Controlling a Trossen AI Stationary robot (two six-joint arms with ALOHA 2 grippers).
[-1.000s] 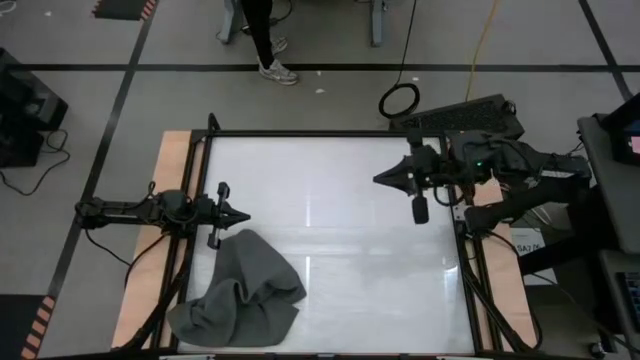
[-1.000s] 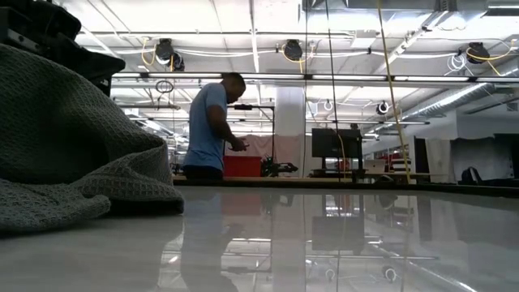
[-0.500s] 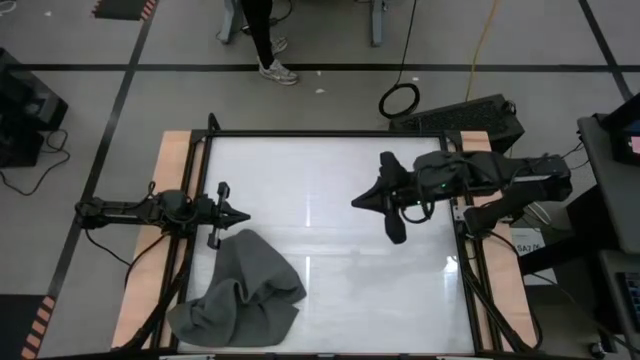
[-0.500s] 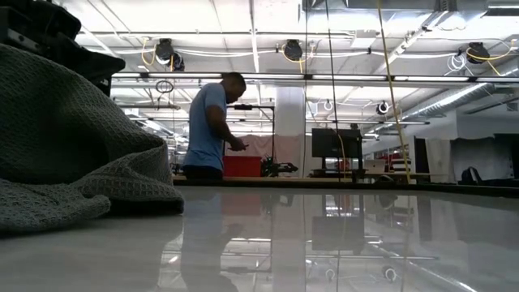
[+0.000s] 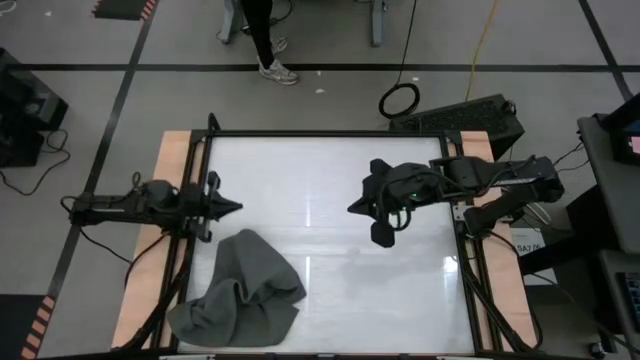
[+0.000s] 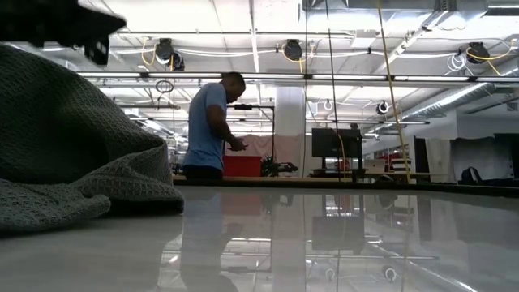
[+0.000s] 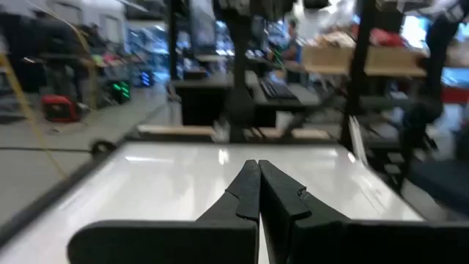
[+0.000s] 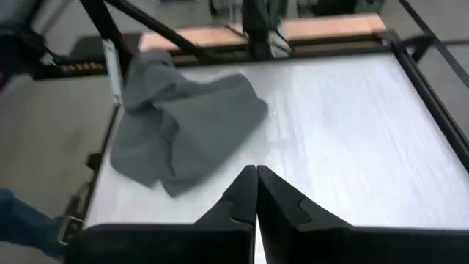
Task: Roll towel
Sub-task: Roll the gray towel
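The dark grey towel (image 5: 238, 290) lies crumpled in a heap on the white table, at its near left corner. It also shows in the right wrist view (image 8: 187, 125) and fills the left of the low view (image 6: 73, 154). My left gripper (image 5: 237, 208) is shut and empty at the table's left edge, just beyond the towel's far end; its fingertips meet in the left wrist view (image 7: 258, 170). My right gripper (image 5: 352, 208) is shut and empty over the table's right half, pointing toward the towel; its fingertips meet in the right wrist view (image 8: 255, 174).
The white table top (image 5: 330, 170) has a black frame and wooden side strips (image 5: 140, 290). A large black box and a cable coil (image 5: 400, 100) lie beyond the far right corner. A person (image 6: 212, 126) stands beyond the table's far edge.
My right gripper has reached out from the table's right edge toward its middle and the towel, and has come a little nearer the near edge. My left gripper has drawn back slightly toward the left edge. The towel has stayed still.
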